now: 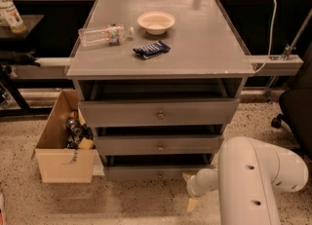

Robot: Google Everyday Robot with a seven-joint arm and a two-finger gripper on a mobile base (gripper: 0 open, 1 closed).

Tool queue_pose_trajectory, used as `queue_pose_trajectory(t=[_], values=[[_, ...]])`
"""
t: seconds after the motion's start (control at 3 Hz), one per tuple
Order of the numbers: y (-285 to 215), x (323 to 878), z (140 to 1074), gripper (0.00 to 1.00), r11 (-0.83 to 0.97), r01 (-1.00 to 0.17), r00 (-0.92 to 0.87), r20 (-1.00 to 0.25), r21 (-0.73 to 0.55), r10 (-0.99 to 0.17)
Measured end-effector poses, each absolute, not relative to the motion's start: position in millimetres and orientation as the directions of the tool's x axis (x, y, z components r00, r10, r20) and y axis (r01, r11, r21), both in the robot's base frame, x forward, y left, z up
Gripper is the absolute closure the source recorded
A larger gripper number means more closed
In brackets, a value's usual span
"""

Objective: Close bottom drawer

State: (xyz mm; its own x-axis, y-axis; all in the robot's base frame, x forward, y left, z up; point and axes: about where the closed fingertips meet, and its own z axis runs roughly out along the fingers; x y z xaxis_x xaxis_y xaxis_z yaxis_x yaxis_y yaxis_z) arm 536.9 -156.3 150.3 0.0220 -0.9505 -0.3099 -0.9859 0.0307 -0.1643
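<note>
Low down, the claw (189,190) hangs at the end of the white arm (253,185), its two tan tips spread wide with nothing between them. Just to its left sits the bottom drawer (141,173), pulled out a little, with a dark gap over its grey front. Whether the upper tip touches that front I cannot tell. Above the claw are the middle drawer (126,145) and the top drawer (122,113). Well to its left stands a cardboard box (63,164).

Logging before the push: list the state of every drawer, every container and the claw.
Bottom grey drawer with round metal knob: slightly open.
Middle grey drawer: slightly open.
Top grey drawer: slightly open.
Clear plastic bottle: lying on side.
Cream round bowl: upright.
Brown cardboard box: open, holding items.
Claw: open, low beside bottom drawer's right end.
</note>
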Motion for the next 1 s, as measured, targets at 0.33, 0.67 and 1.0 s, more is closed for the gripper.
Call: queue_pose_trajectory(t=[0.33, 0.67, 1.0], values=[[-156, 537, 150, 0.0, 0.031, -0.986, 0.022, -0.31, -0.164, -0.951], [-159, 543, 154, 0.18, 0.051, -0.98, 0.013, -0.321, -0.191, -0.947], [-164, 555, 160, 0.41, 0.074, -0.974, 0.004, -0.342, -0.214, -0.94]])
